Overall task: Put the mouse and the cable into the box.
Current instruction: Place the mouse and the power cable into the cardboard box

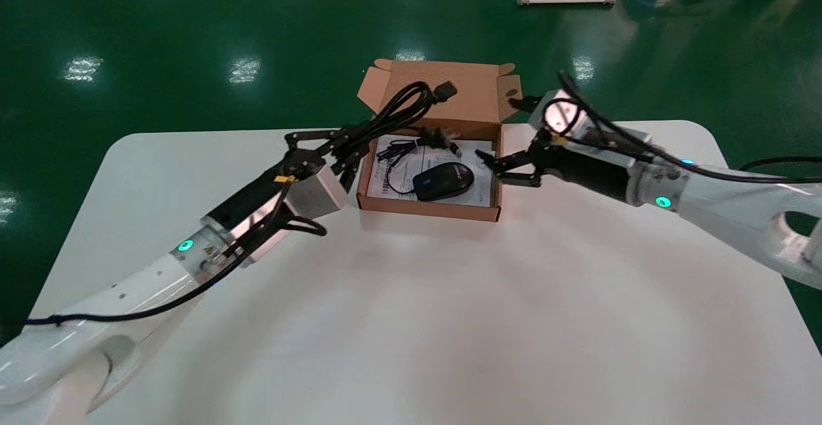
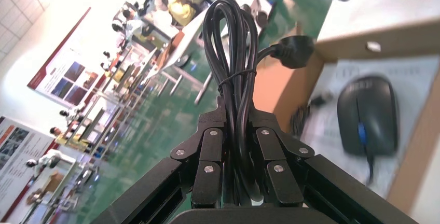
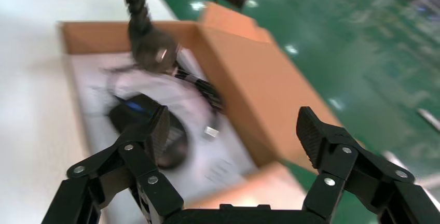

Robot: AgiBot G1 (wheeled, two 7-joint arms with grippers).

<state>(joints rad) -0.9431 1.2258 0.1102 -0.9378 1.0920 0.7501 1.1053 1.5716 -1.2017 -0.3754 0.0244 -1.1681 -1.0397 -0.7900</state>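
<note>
Cable (image 2: 234, 73) lower end hidden between left gripper (image 2: 237, 117) jaws; mouse (image 3: 124, 115) blurred, partly behind right gripper (image 3: 233, 125) finger.

Head view: you look forward and down over the table (image 1: 411, 322), far enough back to take in both arms and the whole box (image 1: 427, 208). Wrist views: you sit close behind the left gripper (image 2: 237, 116) and the right gripper (image 3: 233, 123), each facing the box from its own side. All three views share the box's inside, the mouse (image 1: 443, 180) and the cable (image 1: 398, 113).
</note>
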